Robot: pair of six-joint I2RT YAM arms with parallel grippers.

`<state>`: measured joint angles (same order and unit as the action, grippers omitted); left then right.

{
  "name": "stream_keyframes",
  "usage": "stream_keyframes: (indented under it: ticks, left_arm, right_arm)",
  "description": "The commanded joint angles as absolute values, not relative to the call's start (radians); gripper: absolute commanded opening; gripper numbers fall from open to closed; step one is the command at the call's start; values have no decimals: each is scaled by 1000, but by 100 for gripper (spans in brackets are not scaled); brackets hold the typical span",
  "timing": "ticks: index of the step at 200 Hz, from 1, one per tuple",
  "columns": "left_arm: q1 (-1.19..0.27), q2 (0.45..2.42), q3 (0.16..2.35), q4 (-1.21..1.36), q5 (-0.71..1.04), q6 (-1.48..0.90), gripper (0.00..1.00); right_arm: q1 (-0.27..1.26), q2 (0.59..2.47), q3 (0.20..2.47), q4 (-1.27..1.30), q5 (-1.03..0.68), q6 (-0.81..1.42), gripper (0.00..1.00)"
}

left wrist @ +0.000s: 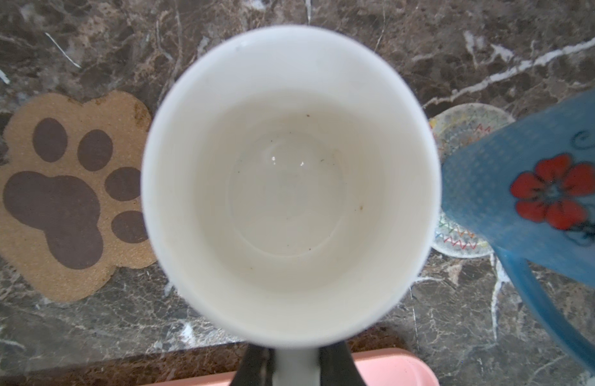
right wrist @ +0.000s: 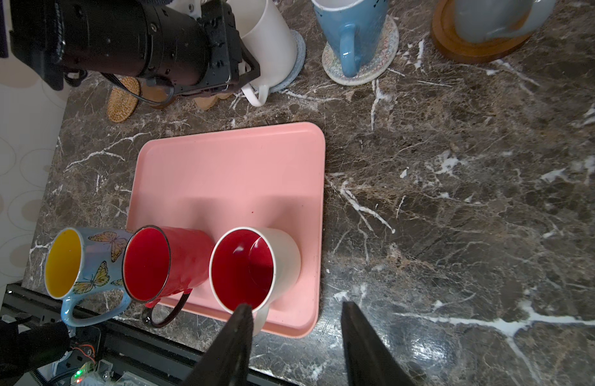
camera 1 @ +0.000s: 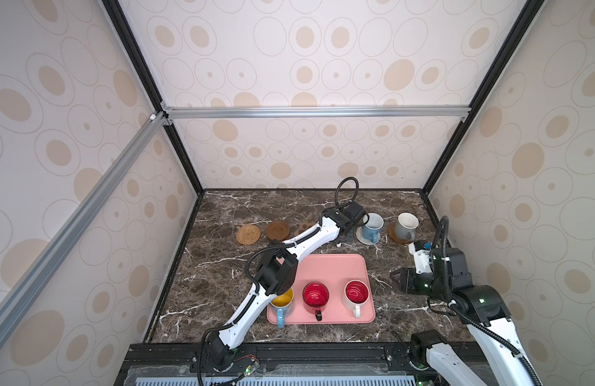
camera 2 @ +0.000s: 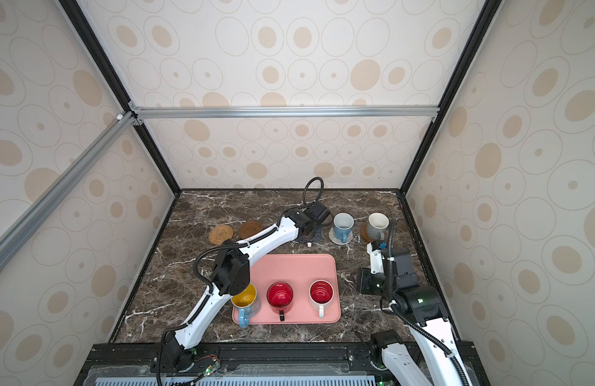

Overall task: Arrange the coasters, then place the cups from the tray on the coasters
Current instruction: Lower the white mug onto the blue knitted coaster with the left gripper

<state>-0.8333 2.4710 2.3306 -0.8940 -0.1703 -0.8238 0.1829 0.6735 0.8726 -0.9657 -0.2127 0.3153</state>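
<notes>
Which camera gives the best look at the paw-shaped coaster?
The left wrist view: the paw-shaped coaster lies almost whole there, with only one edge hidden by the white cup. In a top view the left arm covers all but a sliver. The right wrist view shows just a tan edge.

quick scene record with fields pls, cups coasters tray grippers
left gripper: shut on white cup handle
white cup place: over blue-grey coaster, contact unclear
right gripper: open, empty, beside tray
on tray: yellow-lined blue cup, red cup, red-lined white cup
on coasters: light blue cup on cream coaster; grey-white cup on wooden coaster
bare coasters: rattan coaster, wooden disc, paw coaster
</notes>
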Motion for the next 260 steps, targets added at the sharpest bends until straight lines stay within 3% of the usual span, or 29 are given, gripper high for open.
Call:
stream_keyframes:
  ticks: [1, 63, 125, 194, 260]
  left_arm:
    - [-839, 2485, 2389, -861, -199, -850, 16]
    - [-851, 2490, 2384, -858, -187, -865, 30]
    - [-876, 2461, 2380, -853, -186, -867, 37]
    - [-877, 2395, 2271, -839, -213, -870, 40]
    - [-877, 2380, 2248, -879, -261, -859, 35]
  right_arm:
    - [178, 664, 865, -988, -215, 300, 47]
    - [178, 657, 864, -991, -212, 302, 47]
    - [178, 655, 866, -996, -209, 305, 47]
    - [178, 648, 864, -997, -199, 306, 47]
    - [178, 643, 861, -997, -195, 308, 47]
